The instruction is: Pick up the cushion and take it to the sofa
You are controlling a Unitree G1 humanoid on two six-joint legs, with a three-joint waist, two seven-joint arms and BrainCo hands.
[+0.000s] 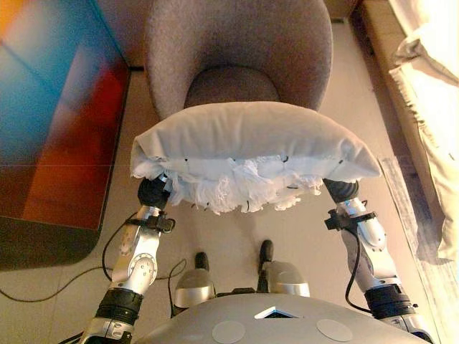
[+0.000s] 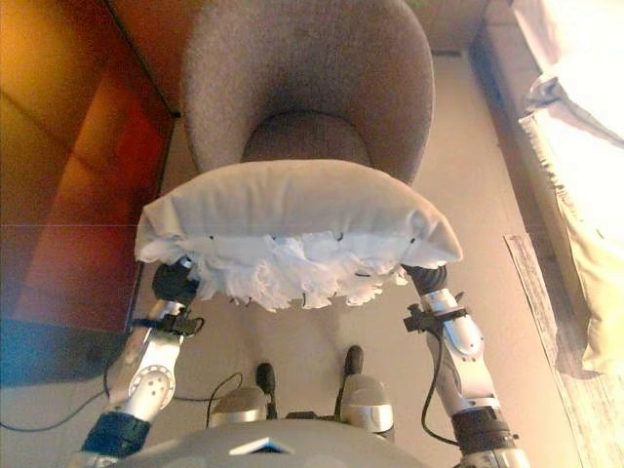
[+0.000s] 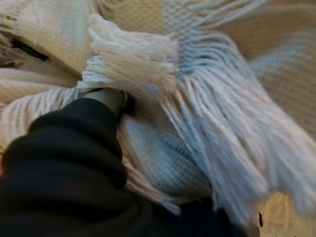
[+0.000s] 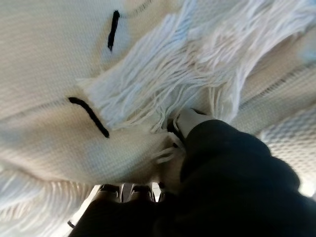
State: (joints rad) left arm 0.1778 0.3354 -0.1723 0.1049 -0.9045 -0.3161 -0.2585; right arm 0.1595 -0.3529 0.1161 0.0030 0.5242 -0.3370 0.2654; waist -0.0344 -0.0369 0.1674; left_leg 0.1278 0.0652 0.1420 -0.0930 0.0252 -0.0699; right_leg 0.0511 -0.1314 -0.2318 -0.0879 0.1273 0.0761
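Note:
The cushion (image 1: 251, 136) is white and woven, with a long white fringe and short dark stitches along its near edge. It is held up off the floor between my two hands, level and crosswise in front of me. My left hand (image 1: 153, 192) is under its left end and my right hand (image 1: 341, 190) under its right end. Only their dark covers show; the rest is buried in cloth and fringe. The left wrist view shows the fringe (image 3: 207, 128) over my hand (image 3: 74, 163). The right wrist view shows the cushion's underside (image 4: 74, 74) against my hand (image 4: 232, 173).
A grey upholstered tub chair (image 1: 237, 43) stands directly beyond the cushion, its seat facing me. A dark glossy panel with coloured reflections (image 1: 57, 107) lies to the left. Pale bedding or cloth (image 1: 430, 86) hangs along the right side above a striped rug (image 1: 423, 236).

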